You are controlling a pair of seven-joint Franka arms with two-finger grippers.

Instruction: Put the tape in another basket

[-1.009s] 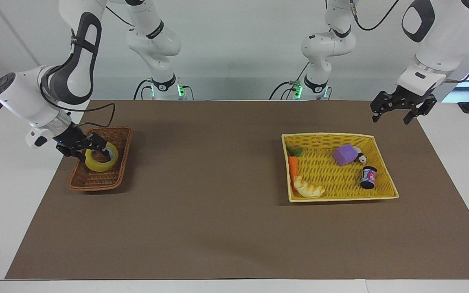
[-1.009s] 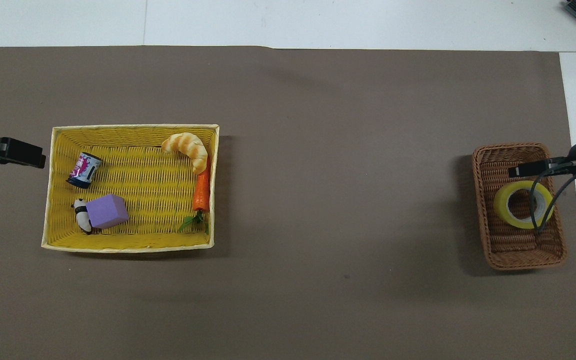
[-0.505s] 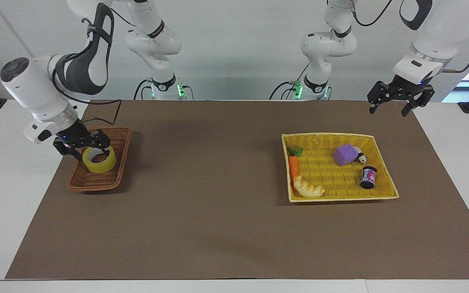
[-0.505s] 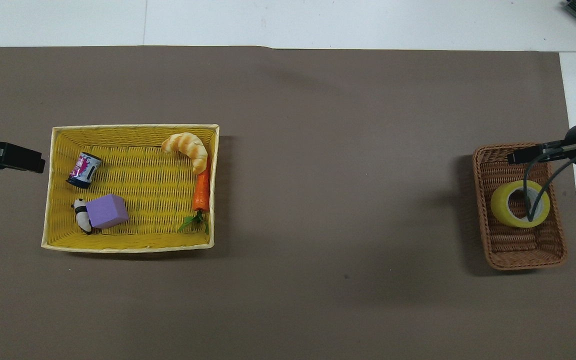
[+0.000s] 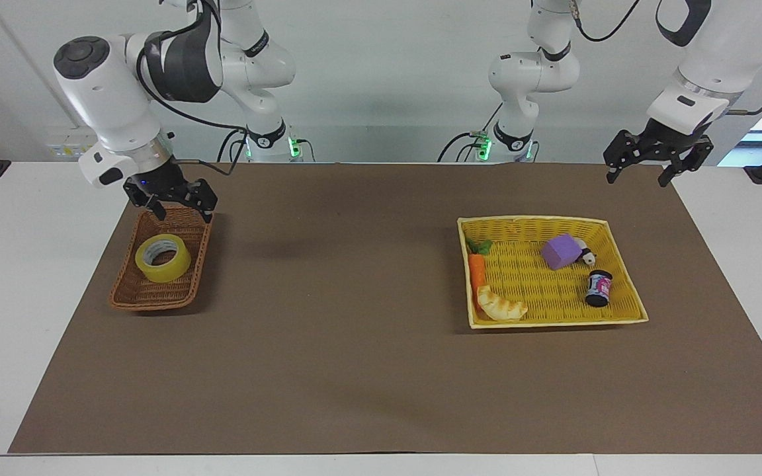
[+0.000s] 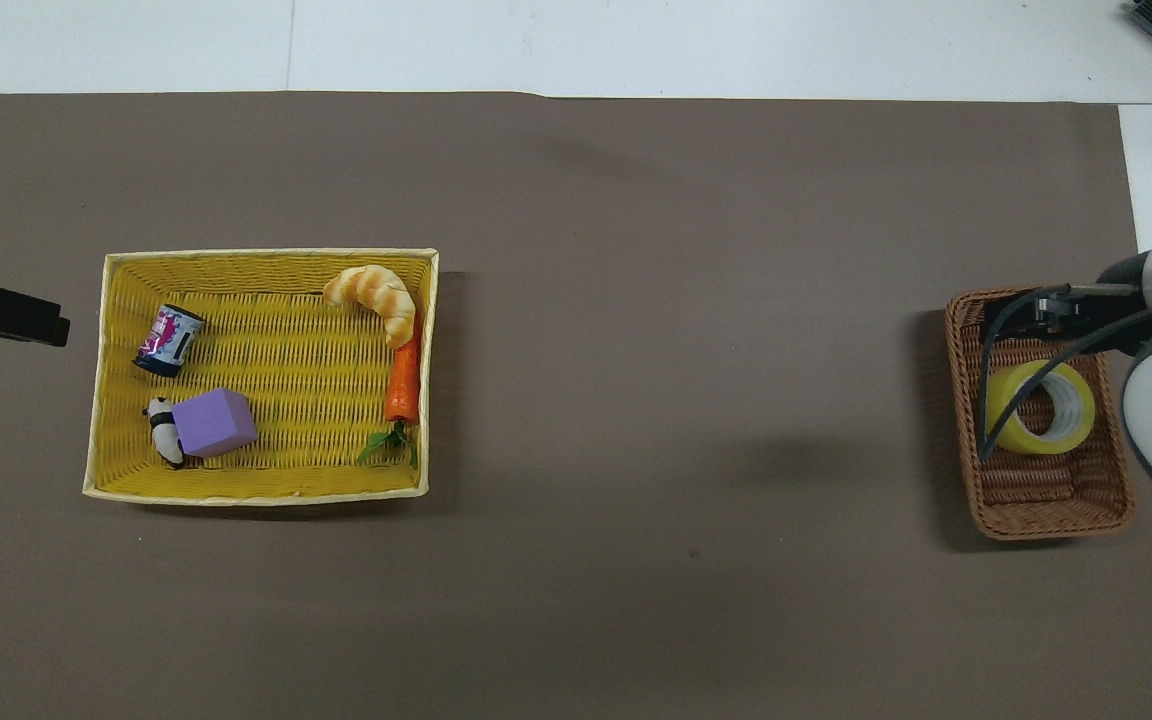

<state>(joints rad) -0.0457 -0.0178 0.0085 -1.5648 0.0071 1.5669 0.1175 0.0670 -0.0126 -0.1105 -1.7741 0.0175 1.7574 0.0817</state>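
In the overhead view the left tool [image 6: 31,320] is cut off at the frame edge, and the right tool [image 6: 1046,312] is largely masked by its arm and cable. The tape [image 5: 163,258] is seen lying flat in the basket [image 5: 131,295], apart from the right tool [image 5: 179,208], which is raised over the basket's nearer end, spread and empty. The left tool [image 5: 642,173], shown whole only in the facing view, is parted and empty above the tabletop [image 5: 354,344].

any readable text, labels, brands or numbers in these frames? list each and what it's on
None can be read.
small can in the yellow tray basket: a purple, white and pink printed label, too small to make out.
tape in the brown basket: no print visible.
Arms: dark ring markings, unreadable.
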